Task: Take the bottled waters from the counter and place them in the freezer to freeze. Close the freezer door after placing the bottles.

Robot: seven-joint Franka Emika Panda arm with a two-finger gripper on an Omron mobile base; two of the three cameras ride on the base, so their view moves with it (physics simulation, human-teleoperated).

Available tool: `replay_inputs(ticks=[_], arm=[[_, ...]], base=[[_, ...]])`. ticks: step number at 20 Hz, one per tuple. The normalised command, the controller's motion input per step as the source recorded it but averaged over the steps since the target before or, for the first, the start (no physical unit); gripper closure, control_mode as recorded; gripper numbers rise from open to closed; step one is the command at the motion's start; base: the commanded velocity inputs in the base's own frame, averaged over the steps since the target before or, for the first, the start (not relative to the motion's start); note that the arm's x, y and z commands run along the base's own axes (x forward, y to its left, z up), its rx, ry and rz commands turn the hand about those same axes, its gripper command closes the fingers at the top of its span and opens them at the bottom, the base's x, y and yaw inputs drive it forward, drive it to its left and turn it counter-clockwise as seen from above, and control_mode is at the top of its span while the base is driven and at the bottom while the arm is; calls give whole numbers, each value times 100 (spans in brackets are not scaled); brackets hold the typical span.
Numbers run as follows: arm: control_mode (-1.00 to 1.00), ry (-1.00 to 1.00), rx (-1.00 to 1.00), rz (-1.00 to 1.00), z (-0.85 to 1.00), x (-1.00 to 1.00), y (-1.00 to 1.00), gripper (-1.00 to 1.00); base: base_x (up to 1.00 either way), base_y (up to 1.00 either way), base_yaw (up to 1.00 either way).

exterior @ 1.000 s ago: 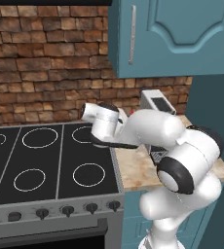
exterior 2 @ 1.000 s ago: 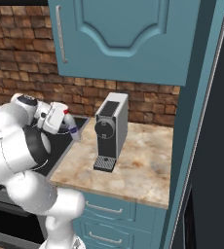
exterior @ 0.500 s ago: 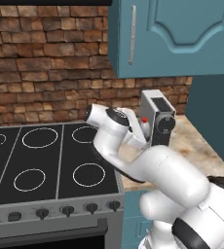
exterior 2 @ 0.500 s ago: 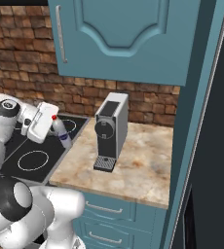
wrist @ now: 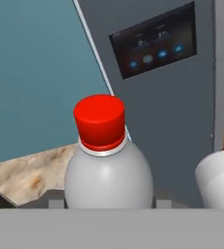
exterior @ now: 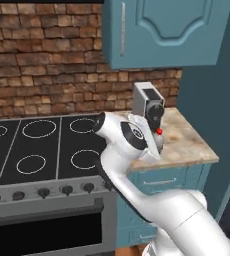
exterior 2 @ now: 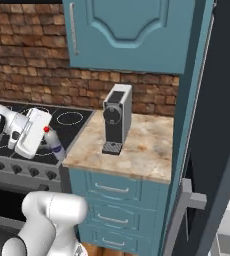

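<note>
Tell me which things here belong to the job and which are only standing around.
Job: bottle with the red cap, shut in the gripper; counter; freezer door with its lit panel.
Standing around: coffee machine, stove, wall cabinet, brick wall.

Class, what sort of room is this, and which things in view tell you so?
A kitchen, rendered: a black stovetop with white rings, a coffee machine on a marbled counter, and teal wall cabinets.
</note>
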Motion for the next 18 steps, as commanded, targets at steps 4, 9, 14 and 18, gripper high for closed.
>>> replay_inputs(ticks=[4,9,14,18], arm=[[100,0,0,0,0,0,0,100],[100,0,0,0,0,0,0,100],[100,0,0,0,0,0,0,100],[100,0,0,0,0,0,0,100]], base=[[-100,-38,-29],[-100,-71,-29],[-82,-100,-20],[-16,-100,-4]])
